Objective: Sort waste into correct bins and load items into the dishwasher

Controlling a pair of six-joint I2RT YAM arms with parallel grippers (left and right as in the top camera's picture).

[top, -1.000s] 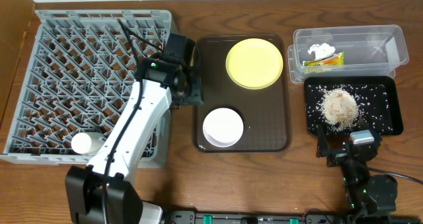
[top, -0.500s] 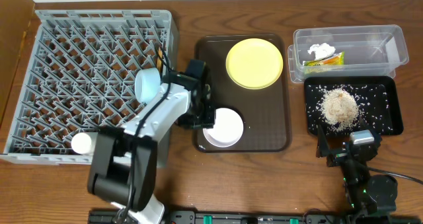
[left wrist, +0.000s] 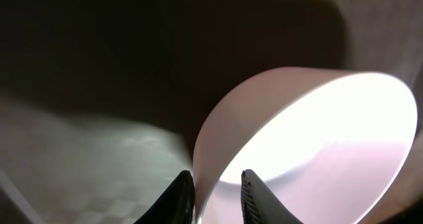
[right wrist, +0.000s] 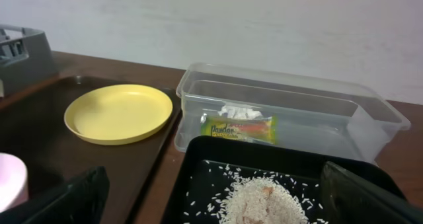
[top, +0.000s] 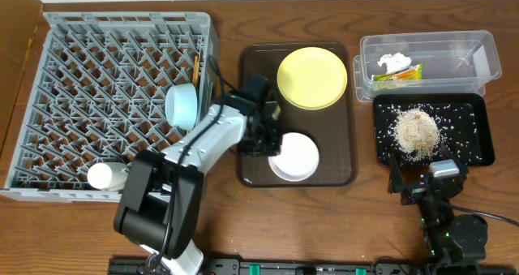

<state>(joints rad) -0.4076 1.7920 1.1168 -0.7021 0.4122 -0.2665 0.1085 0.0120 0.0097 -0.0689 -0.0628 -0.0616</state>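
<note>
The white bowl (top: 296,157), on the front half of the brown tray (top: 340,165), is being pinched at its rim by the left gripper (left wrist: 215,187), whose fingers are narrow, one inside and one outside. The plate (top: 312,78), on the tray's back half, is not yet loaded. Left of the tray, the blue bowl (top: 182,105), cup (top: 104,176) and chopsticks (top: 195,66) are sitting in the rack (top: 81,72). Right of the tray, the wrapper (top: 397,75) and tissue (top: 392,62) are lying in the tub (top: 454,44) and the rice (top: 415,131) in the black tray (top: 474,145), so sorting is judged done. The right gripper (right wrist: 215,191) is hanging wide open there.

My wooden surface (top: 324,218) carries the grey dish rack (top: 122,19) at my left, the dark brown serving tray (top: 332,145) in the middle, and the clear tub (top: 454,38) behind the black tray (top: 385,149) at my right.
</note>
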